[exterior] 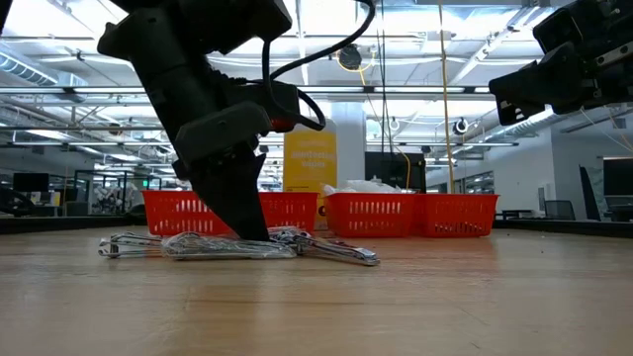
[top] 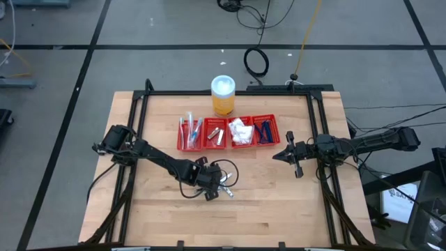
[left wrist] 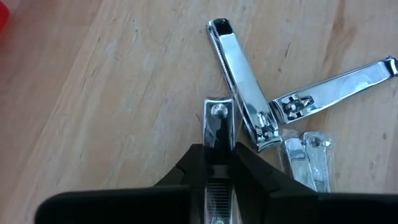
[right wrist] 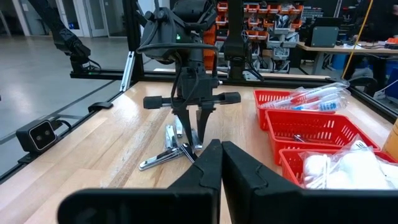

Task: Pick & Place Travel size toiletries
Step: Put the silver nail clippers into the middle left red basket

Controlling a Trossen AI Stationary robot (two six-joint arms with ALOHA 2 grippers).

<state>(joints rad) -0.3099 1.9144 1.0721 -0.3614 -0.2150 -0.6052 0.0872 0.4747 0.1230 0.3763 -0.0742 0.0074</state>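
1. At the left, our left gripper (top: 217,187) is down on the bench (top: 279,209), its fingers (left wrist: 186,168) nearly shut around one nail clipper (left wrist: 219,124) from the loose cluster of nail clippers (exterior: 237,244).
2. The other clippers lie just beside the pinched one, some touching each other, so we judge the pick step is in hand: gripped, not yet lifted.
3. Next we would need a straight lift clear of the neighbours, then a carry to the red tray (top: 228,132), probably to the compartment that already holds metal pieces.
4. In the tray, wrapped sticks (top: 189,130) fill the leftmost compartment, white packets (top: 241,131) the third and dark blue razors (top: 264,130) the last.
5. Behind the tray stands the orange jar (top: 223,96).
6. At the right, our right gripper (top: 280,155) waits above the bench near the tray's end, fingers fully shut on nothing.
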